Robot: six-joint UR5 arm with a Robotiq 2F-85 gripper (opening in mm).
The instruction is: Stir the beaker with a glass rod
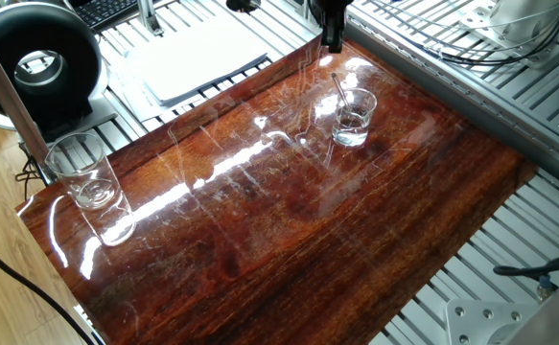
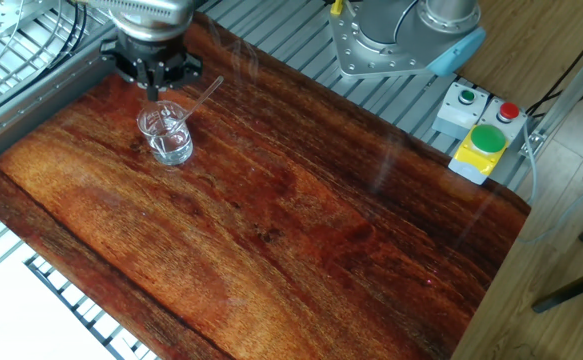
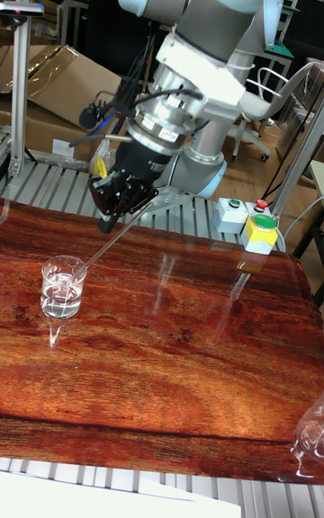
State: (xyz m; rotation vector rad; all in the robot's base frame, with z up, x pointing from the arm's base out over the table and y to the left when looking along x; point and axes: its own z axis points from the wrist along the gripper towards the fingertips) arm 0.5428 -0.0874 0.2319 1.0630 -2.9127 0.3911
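- The thin clear glass rod (image 3: pixel 112 240) leans in the small clear glass beaker (image 3: pixel 63 288) on the shiny brown wooden table (image 3: pixel 180 374).
- It looks light, slippery and easy to snap; hold its top end softly.
- The black end effector (image 3: pixel 108 217) hangs by that end; I cannot tell if it grips.

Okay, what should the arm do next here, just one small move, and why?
Probably shift the gripper toward the rod's upper end and open the fingers. The rod leans free in the beaker, its top resting past the rim, while the fingers look shut on nothing and hang above the beaker, apart from the rod. No stirring can happen until the rod is gripped.
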